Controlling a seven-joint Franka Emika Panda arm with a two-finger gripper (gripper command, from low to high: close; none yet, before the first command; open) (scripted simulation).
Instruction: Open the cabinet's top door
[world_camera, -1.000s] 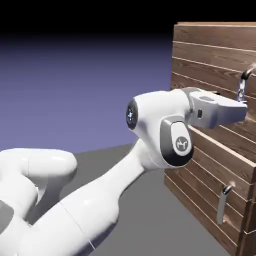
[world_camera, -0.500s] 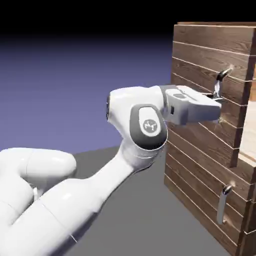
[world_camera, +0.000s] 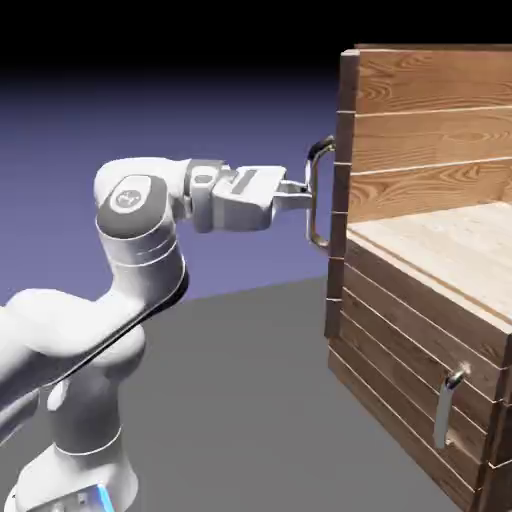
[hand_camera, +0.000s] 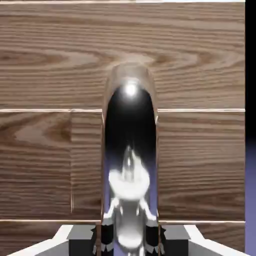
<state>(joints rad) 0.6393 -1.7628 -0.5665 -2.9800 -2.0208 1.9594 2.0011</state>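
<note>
The top door (world_camera: 342, 190) stands swung wide open on the cabinet (world_camera: 425, 330), seen nearly edge-on in the exterior view, just beyond the fingertips and to the exterior view's right of them. Its silver handle (world_camera: 313, 195) runs upright between the fingers, which are closed on it partway along its length. The handle curves back to the door above and below the fingers. In the hand view, the handle rises large from between the two fingertips (hand_camera: 170, 239), with the door's brown planks filling most of the space behind it.

Beyond the door, farther from the fingers, lies the cabinet's pale wood inside (world_camera: 450, 235). Lower down, below the fingers and to the exterior view's right, the shorter door (world_camera: 400, 350) is closed, with its own silver handle. On the other side of the fingers, the white arm (world_camera: 145, 265) stretches back to the exterior view's left and down to its base.
</note>
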